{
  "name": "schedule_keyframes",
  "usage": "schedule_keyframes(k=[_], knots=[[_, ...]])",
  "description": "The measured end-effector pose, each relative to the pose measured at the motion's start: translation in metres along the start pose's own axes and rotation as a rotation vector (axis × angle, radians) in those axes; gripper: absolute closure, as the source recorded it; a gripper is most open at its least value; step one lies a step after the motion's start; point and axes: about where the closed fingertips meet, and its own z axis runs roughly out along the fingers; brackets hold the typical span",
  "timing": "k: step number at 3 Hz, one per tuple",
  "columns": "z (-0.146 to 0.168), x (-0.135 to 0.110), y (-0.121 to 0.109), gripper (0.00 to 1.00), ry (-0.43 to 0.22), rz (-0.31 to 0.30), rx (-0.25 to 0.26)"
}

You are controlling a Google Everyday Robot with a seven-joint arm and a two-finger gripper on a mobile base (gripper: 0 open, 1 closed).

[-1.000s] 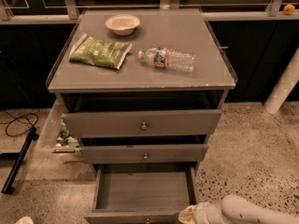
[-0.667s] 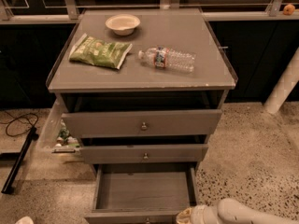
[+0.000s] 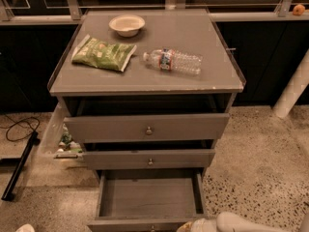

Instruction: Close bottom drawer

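Note:
The bottom drawer (image 3: 149,197) of the grey-brown cabinet is pulled far out, and its inside shows empty. Its narrow front panel (image 3: 140,224) lies at the frame's lower edge, with the small knob (image 3: 152,227) just showing. My gripper (image 3: 190,226) is at the bottom edge, right against the right end of that front panel. The white arm (image 3: 241,223) runs off to the right. Most of the gripper is cut off by the frame edge.
The top drawer (image 3: 147,127) and middle drawer (image 3: 148,158) stand slightly open. On the cabinet top lie a white bowl (image 3: 126,24), a green snack bag (image 3: 103,53) and a water bottle (image 3: 173,61). A white pole (image 3: 292,88) stands right; a cable (image 3: 19,127) lies left.
My gripper and arm have moved down, sinking further below the bottom edge. The drawer has not visibly moved.

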Motion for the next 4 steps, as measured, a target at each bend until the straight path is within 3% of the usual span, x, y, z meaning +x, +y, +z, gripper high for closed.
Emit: schedule_keyframes(k=[2, 4], knots=[[0.0246, 0.0014, -0.0117, 1.00, -0.005, -0.015, 0.005], [0.0246, 0.0014, -0.0116, 0.57, -0.005, -0.015, 0.005]])
